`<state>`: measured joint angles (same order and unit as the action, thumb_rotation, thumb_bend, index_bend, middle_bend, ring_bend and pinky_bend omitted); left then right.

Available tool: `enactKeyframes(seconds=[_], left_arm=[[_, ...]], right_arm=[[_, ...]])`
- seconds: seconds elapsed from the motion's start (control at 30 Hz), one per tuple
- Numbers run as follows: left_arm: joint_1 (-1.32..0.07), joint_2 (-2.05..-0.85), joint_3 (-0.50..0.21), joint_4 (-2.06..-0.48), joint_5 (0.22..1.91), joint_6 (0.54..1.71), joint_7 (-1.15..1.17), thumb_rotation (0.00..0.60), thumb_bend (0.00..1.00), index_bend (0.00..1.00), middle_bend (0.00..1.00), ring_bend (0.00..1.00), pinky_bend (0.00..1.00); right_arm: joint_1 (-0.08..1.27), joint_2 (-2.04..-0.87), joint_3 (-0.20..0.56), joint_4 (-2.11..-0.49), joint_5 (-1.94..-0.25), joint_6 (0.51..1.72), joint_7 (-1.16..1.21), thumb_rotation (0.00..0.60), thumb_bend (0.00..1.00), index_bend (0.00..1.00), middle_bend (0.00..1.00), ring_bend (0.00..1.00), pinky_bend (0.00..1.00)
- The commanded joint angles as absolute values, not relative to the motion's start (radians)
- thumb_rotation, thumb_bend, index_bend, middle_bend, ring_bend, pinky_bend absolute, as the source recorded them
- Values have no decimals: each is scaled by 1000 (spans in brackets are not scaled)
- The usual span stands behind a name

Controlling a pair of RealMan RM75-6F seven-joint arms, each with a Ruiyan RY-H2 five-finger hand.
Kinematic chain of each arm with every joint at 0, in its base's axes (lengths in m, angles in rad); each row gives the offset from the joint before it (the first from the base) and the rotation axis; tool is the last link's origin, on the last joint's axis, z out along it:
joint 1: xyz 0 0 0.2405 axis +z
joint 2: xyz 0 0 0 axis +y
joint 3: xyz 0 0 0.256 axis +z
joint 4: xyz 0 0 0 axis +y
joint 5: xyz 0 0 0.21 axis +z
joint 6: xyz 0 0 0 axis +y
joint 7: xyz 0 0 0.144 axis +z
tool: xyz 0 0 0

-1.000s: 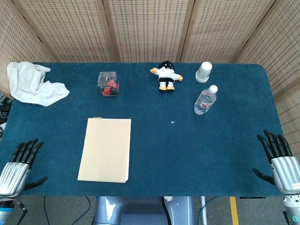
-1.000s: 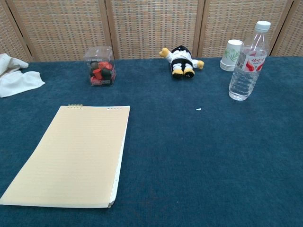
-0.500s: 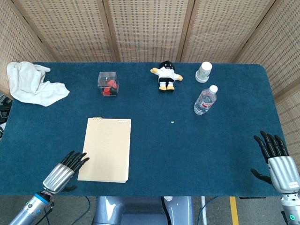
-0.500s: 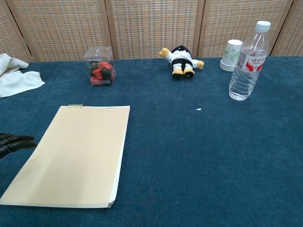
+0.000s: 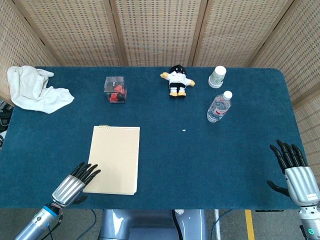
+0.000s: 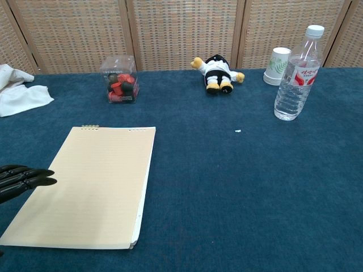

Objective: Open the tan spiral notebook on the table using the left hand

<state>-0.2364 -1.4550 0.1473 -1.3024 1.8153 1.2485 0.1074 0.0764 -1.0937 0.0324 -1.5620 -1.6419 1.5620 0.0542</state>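
The tan spiral notebook [image 5: 113,159] lies closed and flat on the blue table, spiral binding at its far edge; the chest view shows the notebook [image 6: 91,184] at lower left. My left hand [image 5: 75,182] hovers at the notebook's near-left corner, fingers straight and apart, holding nothing; its dark fingertips [image 6: 35,177] overlap the notebook's left edge in the chest view. My right hand [image 5: 295,169] stays at the table's near-right edge, fingers spread, empty, far from the notebook.
A white cloth [image 5: 34,90] lies at the far left. A clear box of red pieces [image 5: 115,89], a plush toy [image 5: 176,81], a paper cup [image 5: 217,76] and a water bottle [image 5: 219,107] stand along the far side.
My left hand has travelled right from the table's left corner to the notebook's near-left corner, fingertips now reaching its edge. The right hand has stayed in place.
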Motion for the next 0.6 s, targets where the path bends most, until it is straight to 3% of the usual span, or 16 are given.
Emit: enactKeyframes(seconds=[0.03,0.6], left_arm=[[-241,-1466,153,-1299,1805,1233,130,600,274,0,0,0,0],[-261,-1491,139,-1291,1759,1224,167,600,277,0,0,0,0]], right_arm=[[77,-1093,33,-1562,-1641,1562,55,600,0,0,0,0,0],[81,-1091,35,-1558,-1629,1550,63,600,0,0,0,0,0]])
